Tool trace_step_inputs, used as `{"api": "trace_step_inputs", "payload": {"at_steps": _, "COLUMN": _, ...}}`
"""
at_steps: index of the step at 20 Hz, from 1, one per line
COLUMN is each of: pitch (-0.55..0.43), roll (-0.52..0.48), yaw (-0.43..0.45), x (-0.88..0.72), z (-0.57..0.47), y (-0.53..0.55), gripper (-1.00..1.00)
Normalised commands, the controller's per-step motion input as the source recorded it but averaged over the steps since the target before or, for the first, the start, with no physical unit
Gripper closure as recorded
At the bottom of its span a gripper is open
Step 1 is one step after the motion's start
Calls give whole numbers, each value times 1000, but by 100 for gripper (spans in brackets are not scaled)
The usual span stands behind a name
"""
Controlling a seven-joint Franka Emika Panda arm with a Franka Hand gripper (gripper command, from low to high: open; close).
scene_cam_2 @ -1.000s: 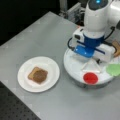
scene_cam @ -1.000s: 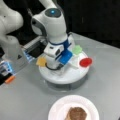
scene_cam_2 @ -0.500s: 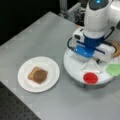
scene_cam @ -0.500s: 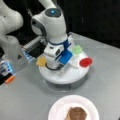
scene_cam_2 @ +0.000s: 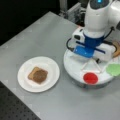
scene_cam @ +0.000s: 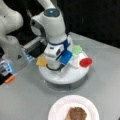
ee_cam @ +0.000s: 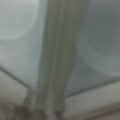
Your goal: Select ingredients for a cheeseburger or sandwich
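Nothing has visibly moved in the past second: the arm remains lowered over the white sectioned tray (scene_cam_2: 75, 67), the gripper (scene_cam: 53, 67) down at the tray's middle in both front views. Its fingertips are hidden behind the arm's white and blue body, so whether it is open or closed cannot be told. The wrist view shows only pale blurred surfaces with a grey ridge running top to bottom, and no fingers can be made out there.

Around the tray's edge lie the red disc (scene_cam_2: 90, 78), the green lettuce piece (scene_cam_2: 114, 69) beside it, and a yellow cheese square (scene_cam: 41, 61) on the opposite side of the arm. A tan piece (scene_cam_2: 117, 48), half hidden by the arm, sits at the rim.

Well apart from the tray, the white plate (scene_cam_2: 51, 66) carries a bread square (scene_cam_2: 31, 72) with the brown patty (scene_cam_2: 40, 76) on top, the bread's corners pointing diagonally. In a front view the plate (scene_cam: 58, 106) is cut off at the bottom.
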Motion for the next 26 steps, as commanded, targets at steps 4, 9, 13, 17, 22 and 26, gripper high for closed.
{"api": "trace_step_inputs", "payload": {"at_steps": 4, "pitch": -169, "roll": -49, "yaw": 255, "x": -255, "z": -348, "y": 22, "gripper": -100}}
{"api": "trace_step_inputs", "payload": {"at_steps": 9, "pitch": -169, "roll": -47, "yaw": 280, "x": -260, "z": -360, "y": 36, "gripper": -100}}
{"api": "trace_step_inputs", "payload": {"at_steps": 13, "pitch": -172, "roll": -69, "yaw": 311, "x": -279, "z": -366, "y": 70, "gripper": -100}}
{"api": "trace_step_inputs", "payload": {"at_steps": 17, "pitch": -169, "roll": -63, "yaw": 429, "x": -288, "z": -356, "y": 60, "gripper": -100}}
{"api": "trace_step_inputs", "payload": {"at_steps": 22, "pitch": -155, "roll": -22, "yaw": 543, "x": -277, "z": -334, "y": 15, "gripper": -100}}
{"api": "trace_step_inputs", "payload": {"at_steps": 26, "pitch": -103, "roll": -29, "yaw": 537, "x": -270, "z": -278, "y": -46, "gripper": -100}}
